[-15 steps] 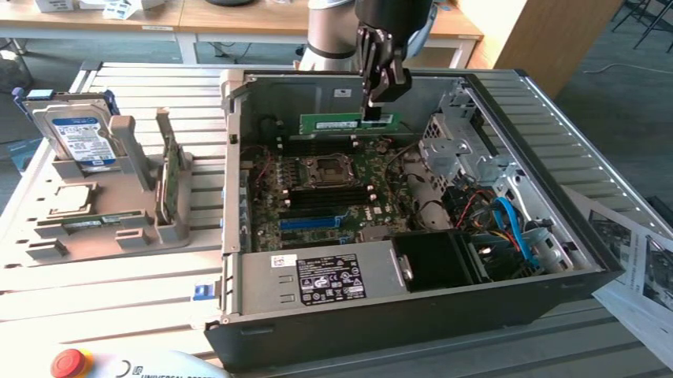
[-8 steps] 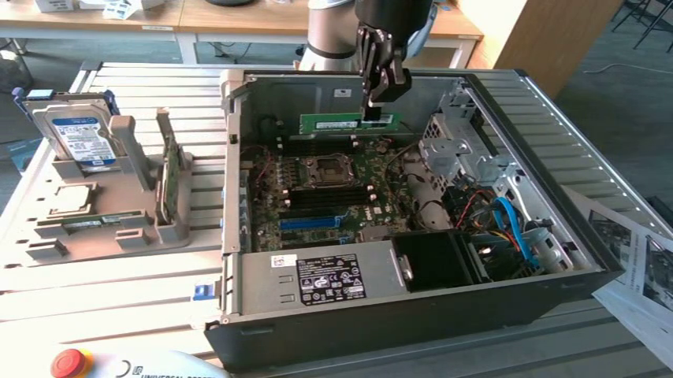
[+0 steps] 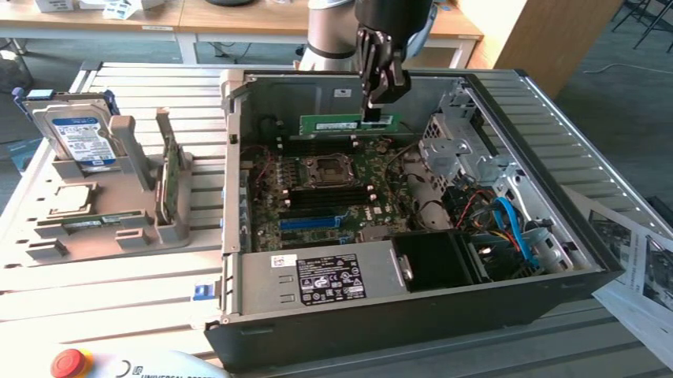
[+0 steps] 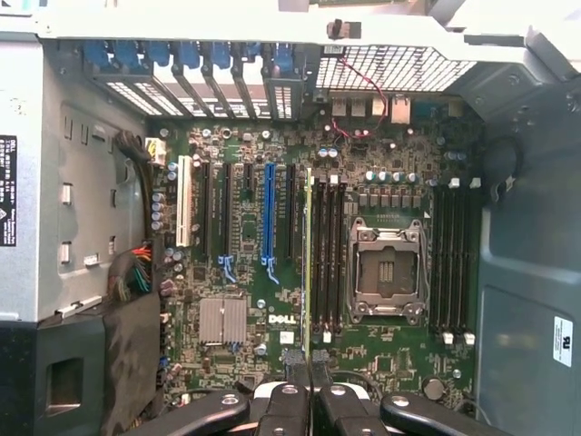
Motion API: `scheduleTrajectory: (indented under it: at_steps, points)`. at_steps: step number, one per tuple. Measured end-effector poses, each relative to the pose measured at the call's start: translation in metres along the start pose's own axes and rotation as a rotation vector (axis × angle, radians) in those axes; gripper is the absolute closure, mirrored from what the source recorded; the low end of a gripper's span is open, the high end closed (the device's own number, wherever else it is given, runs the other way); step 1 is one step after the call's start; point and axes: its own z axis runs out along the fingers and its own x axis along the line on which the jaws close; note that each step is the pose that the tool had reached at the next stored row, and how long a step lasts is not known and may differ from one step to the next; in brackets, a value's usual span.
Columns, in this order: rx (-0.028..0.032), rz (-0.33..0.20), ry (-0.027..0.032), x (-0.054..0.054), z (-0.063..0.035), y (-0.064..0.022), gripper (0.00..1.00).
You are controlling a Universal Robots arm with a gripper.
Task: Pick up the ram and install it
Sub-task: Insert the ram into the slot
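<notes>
My gripper (image 3: 376, 116) hangs over the far part of the open computer case (image 3: 232, 181) and is shut on the ram (image 3: 342, 124), a narrow green stick with a white sticker, held level above the motherboard (image 3: 347, 213). In the wrist view the ram (image 4: 309, 263) appears edge-on as a thin line running out from between the fingertips of the gripper (image 4: 310, 400). It lies along the black memory slots (image 4: 329, 254) beside the CPU socket (image 4: 388, 271). More memory slots (image 4: 454, 254) sit on the socket's other side. The ram is above the board, not touching it.
On the exterior view's left a grey rack (image 3: 126, 236) holds a blue-labelled hard drive (image 3: 79, 138) and an upright expansion card (image 3: 165, 177). The power supply (image 3: 315, 276), drive cage (image 3: 458, 150) and cables (image 3: 505, 228) crowd the case. A red stop button (image 3: 68, 362) sits at the front.
</notes>
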Motion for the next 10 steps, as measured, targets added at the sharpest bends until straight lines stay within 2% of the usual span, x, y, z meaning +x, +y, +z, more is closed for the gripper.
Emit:
scheduleTrajectory:
  at_steps: [10]
  points:
    - [-0.0001, 0.002, 0.0000, -0.0002, 0.0110, 0.0009, 0.88]
